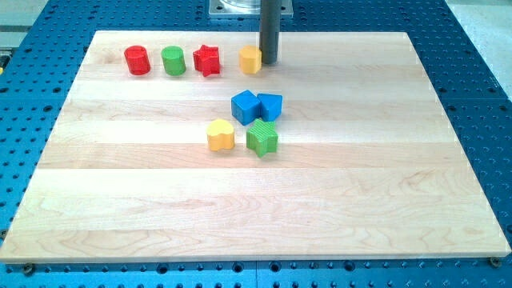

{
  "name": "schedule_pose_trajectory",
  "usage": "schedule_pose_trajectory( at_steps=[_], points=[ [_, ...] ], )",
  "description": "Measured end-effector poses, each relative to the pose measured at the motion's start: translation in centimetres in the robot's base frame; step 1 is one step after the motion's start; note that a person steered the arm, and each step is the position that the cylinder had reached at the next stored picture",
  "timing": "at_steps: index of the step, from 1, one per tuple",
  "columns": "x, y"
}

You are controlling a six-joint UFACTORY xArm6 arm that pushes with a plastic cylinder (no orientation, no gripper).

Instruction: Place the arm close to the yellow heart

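Observation:
The yellow heart (221,134) lies near the middle of the wooden board (144,216). My tip (269,62) stands near the view's top edge of the board, touching or just beside the right side of a yellow block (250,59). The tip is well above and to the right of the yellow heart. A green block (262,138) sits just right of the heart. A blue cube (246,106) and a second blue block (271,106) sit just above them, between the heart and the tip.
A red cylinder (137,60), a green cylinder (173,60) and a red star (206,60) stand in a row along the view's top left. The board rests on a blue perforated table (480,96).

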State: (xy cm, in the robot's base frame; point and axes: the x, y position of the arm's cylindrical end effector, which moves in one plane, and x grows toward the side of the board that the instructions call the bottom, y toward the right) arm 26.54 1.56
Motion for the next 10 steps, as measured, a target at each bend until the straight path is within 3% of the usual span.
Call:
schedule_pose_trajectory(
  at_steps=[2, 3, 4, 5, 6, 7, 9, 10],
  points=[
    [0.0, -1.0],
    [0.0, 1.3],
    [4.6, 7.3],
    [15.2, 8.3],
    [22.4, 8.3],
    [26.6, 6.5],
    [24.3, -5.4],
    [23.9, -6.6]
  ],
)
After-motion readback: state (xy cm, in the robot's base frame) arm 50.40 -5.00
